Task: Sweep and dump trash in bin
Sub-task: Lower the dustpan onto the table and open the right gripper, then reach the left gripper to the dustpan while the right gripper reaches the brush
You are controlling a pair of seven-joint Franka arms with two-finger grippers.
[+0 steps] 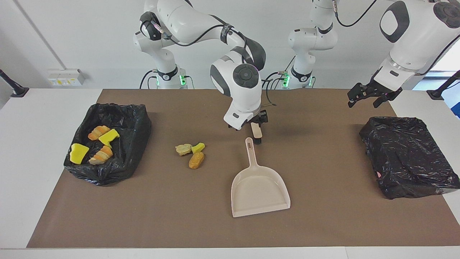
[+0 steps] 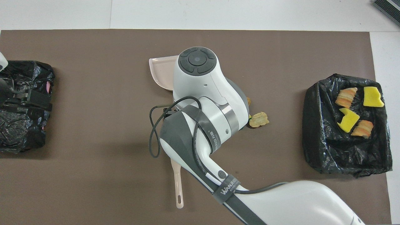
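Note:
Three pieces of trash lie together on the brown mat: a tan lump [image 1: 183, 149], a yellow-green sponge piece [image 1: 198, 147] and an orange-brown lump [image 1: 196, 160]. Several more pieces lie in the black-lined bin [image 1: 133, 144] at the right arm's end. The beige dustpan [image 1: 259, 187] lies flat beside the loose trash, its handle [image 1: 250, 151] pointing toward the robots. My right gripper [image 1: 256, 133] hangs open just above the handle's end, holding nothing. In the overhead view the right arm hides all loose trash but the tan lump [image 2: 258, 119]. My left gripper [image 1: 370, 96] waits open in the air.
A second black bag-lined container [image 1: 406, 154] sits at the left arm's end of the table, under the left gripper [image 2: 26, 97] in the overhead view. The mat's edge [image 1: 215, 244] runs along the table edge farthest from the robots.

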